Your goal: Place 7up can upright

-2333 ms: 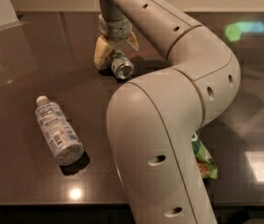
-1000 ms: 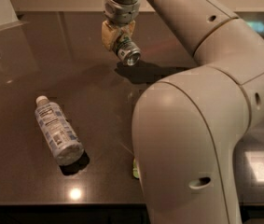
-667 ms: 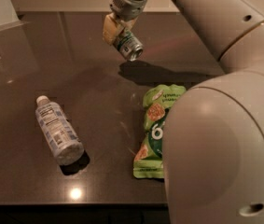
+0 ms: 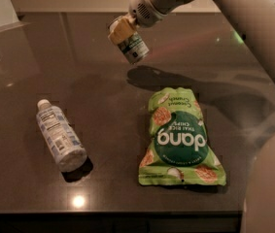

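One arm (image 4: 246, 21) reaches in from the right, its claw (image 4: 123, 32) clenched around the 7up can (image 4: 135, 49), held tilted in the air above the dark worktop (image 4: 103, 110), beyond the snack bag (image 4: 180, 140).

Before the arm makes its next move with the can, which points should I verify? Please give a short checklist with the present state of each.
1. Grasp: the gripper, up over the rear part of the table, is shut on the small green and white aluminium 7up can: ok.
2. Can upright: it hangs tilted in the air: not ok.
3. Landing place: the dark tabletop under the can is bare: ok.
4. Room beside it: the green dang chip bag lies flat close to that place: cannot tell.
5. Other item: the clear plastic bottle with white cap lies on its side, well apart from the can: ok.
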You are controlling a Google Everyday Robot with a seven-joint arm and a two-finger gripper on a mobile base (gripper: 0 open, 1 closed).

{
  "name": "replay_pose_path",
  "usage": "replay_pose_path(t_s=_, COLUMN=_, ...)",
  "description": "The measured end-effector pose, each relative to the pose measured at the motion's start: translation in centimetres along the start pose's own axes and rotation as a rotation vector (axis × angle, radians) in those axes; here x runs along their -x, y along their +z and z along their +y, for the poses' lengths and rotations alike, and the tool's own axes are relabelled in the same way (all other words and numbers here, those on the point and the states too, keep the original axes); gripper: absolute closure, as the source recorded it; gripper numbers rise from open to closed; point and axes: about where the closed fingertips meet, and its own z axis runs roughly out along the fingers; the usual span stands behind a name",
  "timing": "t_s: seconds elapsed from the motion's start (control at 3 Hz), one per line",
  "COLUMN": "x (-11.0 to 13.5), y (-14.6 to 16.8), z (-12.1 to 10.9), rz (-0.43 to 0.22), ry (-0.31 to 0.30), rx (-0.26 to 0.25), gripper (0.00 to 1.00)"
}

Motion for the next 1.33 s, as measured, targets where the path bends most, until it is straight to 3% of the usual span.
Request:
replay_pose_path(t_s=0.67, x=-1.5, y=-2.0, z=-0.6, rz=-0.283, ry=-0.068, rx=0.041, gripper=1.00)
replay_pose_path(t_s=1.33, x=-3.0, y=-2.5, z=-0.4, rz=-0.455, ry=-0.132, rx=0.090, gripper=1.00)
